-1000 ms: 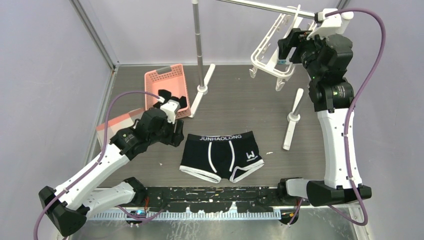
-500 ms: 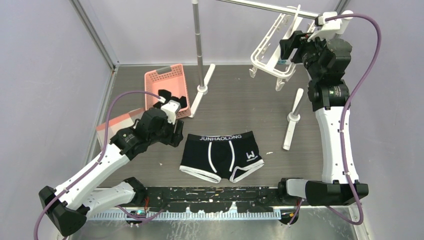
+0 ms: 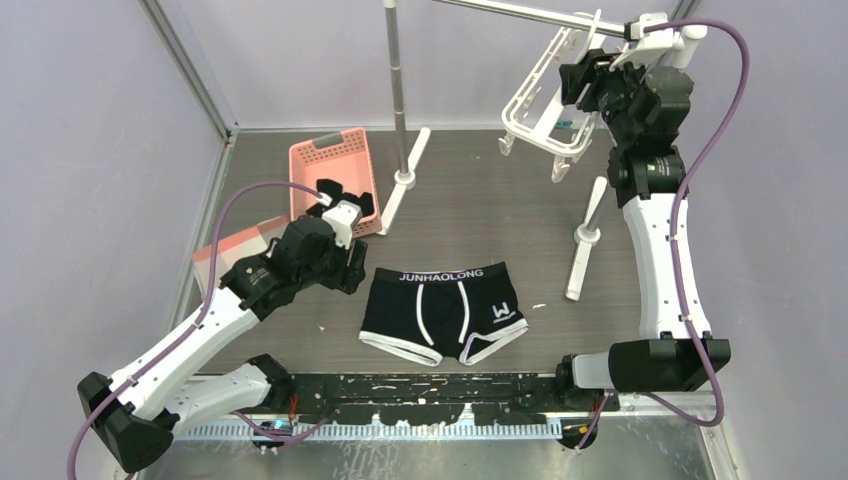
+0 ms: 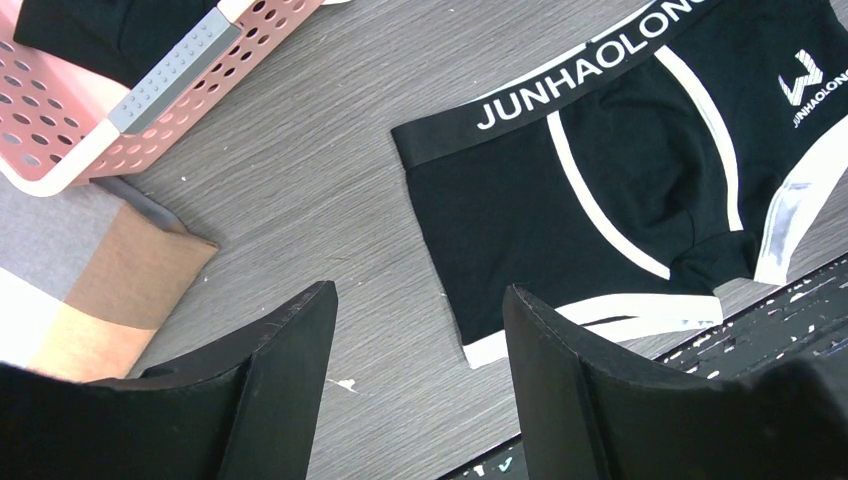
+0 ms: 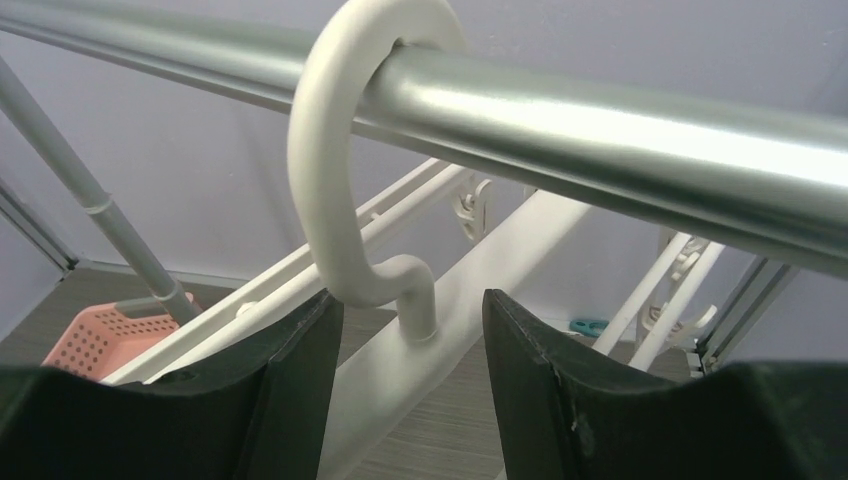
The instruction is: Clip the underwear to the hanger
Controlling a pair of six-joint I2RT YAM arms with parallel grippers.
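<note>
**Underwear (image 3: 440,310) flat on counter (image 3: 480,200), hanger (image 5: 520,235) up on rail (image 5: 620,120), nothing clipped yet**

Far left: pink basket (image 3: 322,150) with plain black garments (image 3: 355,200) inside, not the target.

Just in front of it: left tool (image 4: 418,295), well above the counter, fingers apart, nothing between them.

Immediately right of that tool: the underwear, near but not touching. Spread flat, front up, waistband toward the far side, leg openings toward the arm bases. Waistband running left to right, so its left corner is the part closest to the left tool. Black fabric, white piping down the front, white leg hems, white JUNHAOLONG lettering on the band, small white W logo on one leg. Slight curl at the hems, otherwise smooth.

Far right and high up: the hanger, a white frame with small clips, hung tilted by its hook (image 5: 308,170) on the grey rail, well apart from the underwear. Right tool (image 5: 410,298) up at the hook, fingers apart, hook stem between them, no contact visible.

Judged: left arm far nearer the garment, so probably a short rightward reach onto the waistband corner. Hanger side better left to the right arm. Hanger can be brought to the underwear before any clipping.
</note>
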